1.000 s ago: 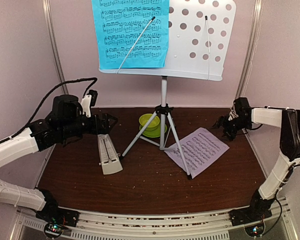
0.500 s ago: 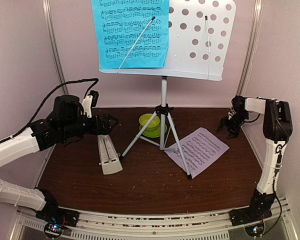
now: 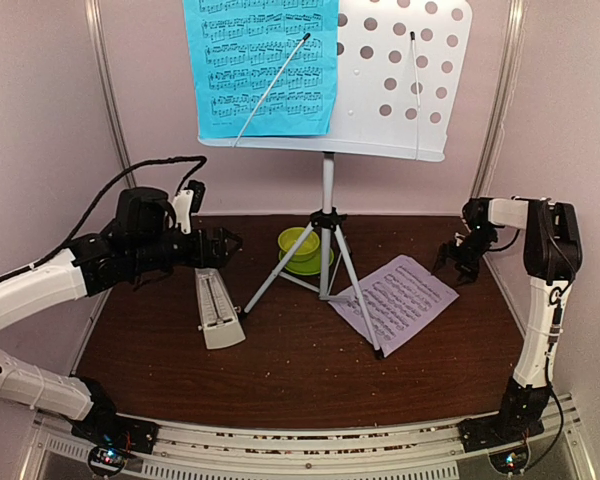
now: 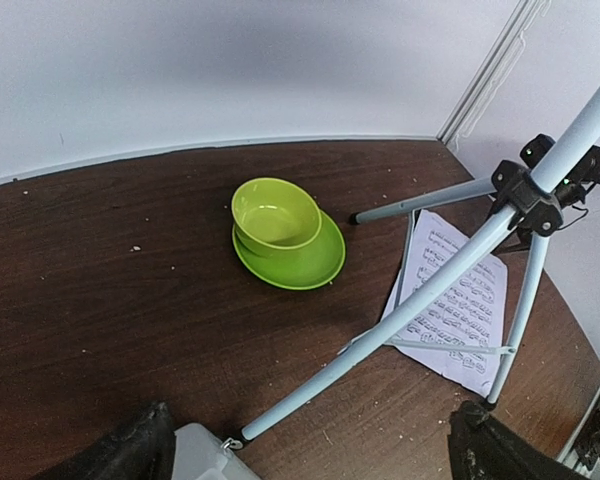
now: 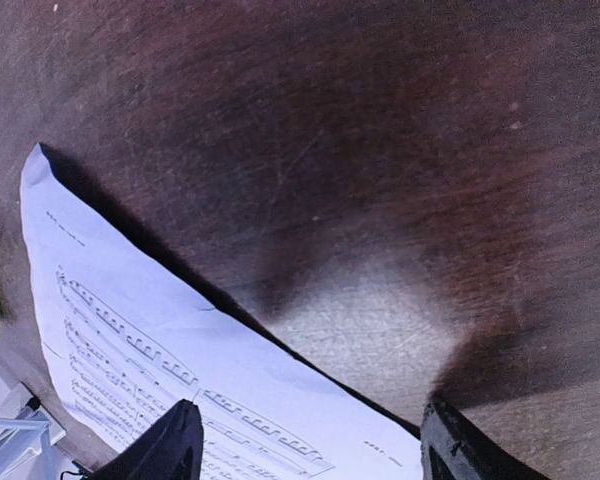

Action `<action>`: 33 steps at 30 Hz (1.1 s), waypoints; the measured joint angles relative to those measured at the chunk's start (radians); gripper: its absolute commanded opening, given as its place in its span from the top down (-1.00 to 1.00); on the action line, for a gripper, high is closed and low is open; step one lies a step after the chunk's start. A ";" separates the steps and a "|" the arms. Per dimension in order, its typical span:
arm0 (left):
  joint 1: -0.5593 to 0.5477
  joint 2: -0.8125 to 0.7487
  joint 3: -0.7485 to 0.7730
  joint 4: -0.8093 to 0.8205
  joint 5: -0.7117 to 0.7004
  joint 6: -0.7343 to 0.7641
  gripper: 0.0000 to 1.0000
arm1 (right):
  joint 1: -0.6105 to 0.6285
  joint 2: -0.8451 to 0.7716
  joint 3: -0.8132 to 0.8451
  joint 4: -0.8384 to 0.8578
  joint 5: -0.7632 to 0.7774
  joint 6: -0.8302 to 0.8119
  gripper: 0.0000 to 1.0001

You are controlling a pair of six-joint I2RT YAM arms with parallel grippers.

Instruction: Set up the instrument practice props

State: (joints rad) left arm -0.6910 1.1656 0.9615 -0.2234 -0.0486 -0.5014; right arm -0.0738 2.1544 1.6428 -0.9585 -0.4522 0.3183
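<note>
Pale perforated music stand (image 3: 400, 70) upright on its silver tripod (image 3: 327, 255), mid-table toward the back wall. The blue music sheet (image 3: 262, 65) sits on the left half of the stand's desk, with a thin wire holder crossing it diagonally; the right half of the desk is bare. The pale pink music sheet (image 3: 398, 298) lies flat on the dark wooden table (image 3: 280, 370), right of the tripod, with one tripod leg crossing above its near-left part. The cream metronome (image 3: 217, 308) rests on the table left of the tripod, well apart from both sheets. A lime-green bowl (image 3: 298, 243) on its saucer (image 3: 308, 266) sits behind the tripod legs. The left gripper (image 3: 228, 243) hovers just above the metronome's top, jaws spread wide with nothing between them; its wrist view looks out over bowl and tripod. The right gripper (image 3: 458, 260) hangs low over the table at the pink sheet's far-right edge, fingers (image 5: 175, 445) parted and holding nothing, the sheet's border lying under them.
</note>
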 measured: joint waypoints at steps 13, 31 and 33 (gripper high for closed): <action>0.000 0.005 0.016 0.013 -0.001 0.030 -0.96 | 0.012 -0.008 -0.061 0.009 -0.215 -0.001 -0.35; 0.000 0.011 0.028 0.015 0.000 0.040 -0.96 | 0.205 -0.163 -0.379 0.245 -0.470 0.098 -1.00; 0.000 0.011 0.028 0.015 0.000 0.040 -0.96 | 0.209 -0.183 -0.416 0.300 -0.499 0.129 -1.00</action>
State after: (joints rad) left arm -0.6910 1.1763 0.9897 -0.2081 -0.0486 -0.4614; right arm 0.1349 1.9713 1.2270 -0.6586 -0.9516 0.4469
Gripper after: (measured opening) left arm 0.978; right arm 0.988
